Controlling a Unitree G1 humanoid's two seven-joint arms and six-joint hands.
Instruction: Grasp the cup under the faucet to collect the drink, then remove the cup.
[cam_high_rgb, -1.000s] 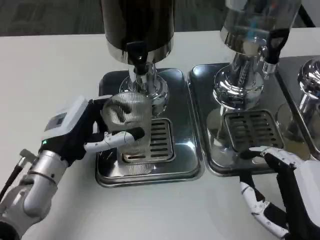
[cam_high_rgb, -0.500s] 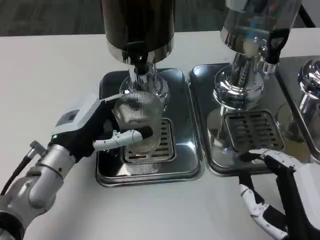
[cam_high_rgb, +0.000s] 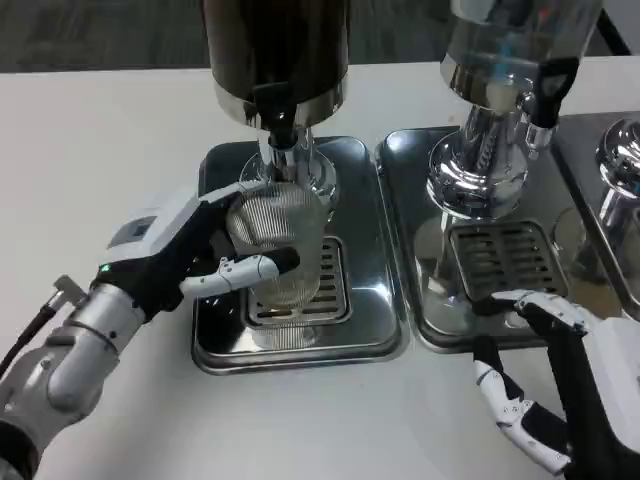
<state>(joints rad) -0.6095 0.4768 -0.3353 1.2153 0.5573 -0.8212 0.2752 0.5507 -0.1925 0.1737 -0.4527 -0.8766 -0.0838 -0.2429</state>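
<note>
Your left hand (cam_high_rgb: 185, 262) is opening around the clear ribbed glass cup (cam_high_rgb: 275, 240) under the black faucet (cam_high_rgb: 277, 112) on the left steel drip tray (cam_high_rgb: 370, 300), while your right hand (cam_high_rgb: 560, 390) is hovering open above the white counter (cam_high_rgb: 100, 150), near right.

left hand (cam_high_rgb: 185, 262): fingers opening, not gripping | right hand (cam_high_rgb: 560, 390): low, fingers spread, holding nothing

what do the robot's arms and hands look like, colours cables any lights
The left forearm is a rounded silver metal shell with a thin black cable running off its outer side. The left hand has a flat white back with a grey panel, a small green light near the wrist, and black and white fingers. The right hand is the same style: white back, black body, white-segmented fingers.
</note>
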